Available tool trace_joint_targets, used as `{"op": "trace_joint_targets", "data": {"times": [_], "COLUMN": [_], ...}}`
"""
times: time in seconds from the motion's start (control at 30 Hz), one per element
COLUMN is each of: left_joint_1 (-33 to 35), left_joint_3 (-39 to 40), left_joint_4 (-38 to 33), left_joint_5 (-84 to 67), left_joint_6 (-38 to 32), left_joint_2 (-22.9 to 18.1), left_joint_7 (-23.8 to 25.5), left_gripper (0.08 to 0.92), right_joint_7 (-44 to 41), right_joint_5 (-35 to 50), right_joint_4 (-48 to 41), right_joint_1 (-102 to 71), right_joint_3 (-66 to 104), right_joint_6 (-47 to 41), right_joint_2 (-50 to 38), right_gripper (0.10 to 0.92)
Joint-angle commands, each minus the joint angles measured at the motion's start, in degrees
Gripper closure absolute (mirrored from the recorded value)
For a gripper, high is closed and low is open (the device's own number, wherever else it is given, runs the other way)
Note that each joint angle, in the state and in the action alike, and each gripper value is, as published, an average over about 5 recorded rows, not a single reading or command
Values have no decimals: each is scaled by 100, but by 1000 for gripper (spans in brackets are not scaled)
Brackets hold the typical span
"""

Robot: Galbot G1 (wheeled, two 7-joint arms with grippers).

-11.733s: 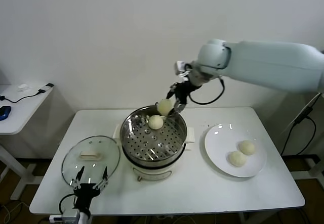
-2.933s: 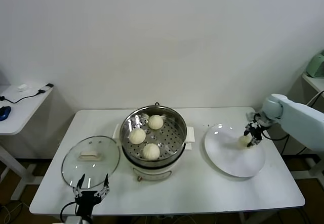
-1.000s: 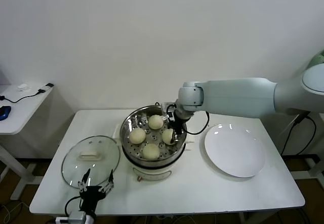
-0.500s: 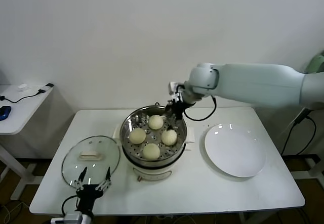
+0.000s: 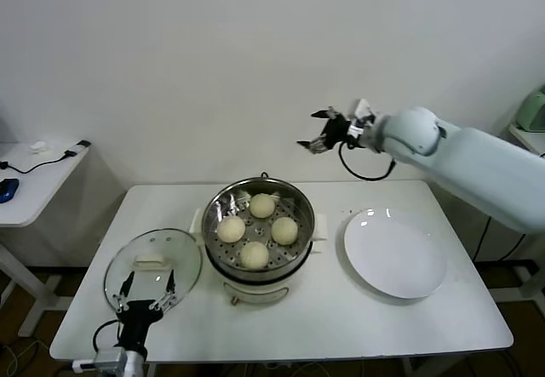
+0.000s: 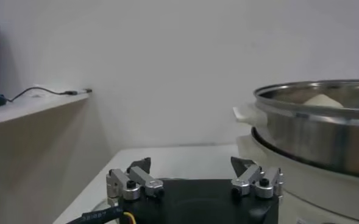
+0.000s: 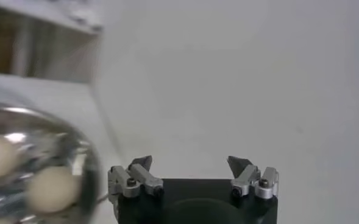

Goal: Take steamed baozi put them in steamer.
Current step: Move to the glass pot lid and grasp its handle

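The steamed baozi (image 5: pixel 255 230), all four, sit on the perforated tray inside the steamer (image 5: pixel 259 232) at the middle of the white bench (image 5: pixel 341 317). The right hand (image 5: pixel 322 137) hangs in the air above and behind the steamer, fingers spread, holding nothing. The left hand (image 5: pixel 145 285) waits low at the bench's near edge by the glass lid (image 5: pixel 153 265), also spread wide. A white plate (image 5: pixel 395 253) lies right of the steamer.

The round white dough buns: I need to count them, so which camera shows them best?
The head view: all four round white dough buns lie unobstructed on the shiny steel steamer tray. The left wrist view shows one bun top over the rim; the right wrist view shows two, blurred.
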Motion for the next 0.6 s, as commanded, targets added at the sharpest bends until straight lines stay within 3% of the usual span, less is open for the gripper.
{"op": "trace_joint_targets", "data": {"times": [0.03,0.27,0.6], "left_joint_1": [-136,-140,-97], "left_joint_3": [-100,-100,-97], "left_joint_4": [43,73,160], "left_joint_5": [-124,279,1043], "left_joint_6": [35,-46,-252], "left_joint_2": [154,229,188], "left_joint_7": [108,340,311], "left_gripper": [177,177,177], "right_joint_7": [1310,881,657], "right_joint_5": [-1139,-1463,-1572], "right_joint_4": [525,663,711], "right_joint_1": [-5336,-7805,-9161], "right_joint_3": [5479,7801,8535], "right_joint_6": [805,1510,3212], "right_joint_2": [-699,332,1896], "right_gripper": [203,203,203]}}
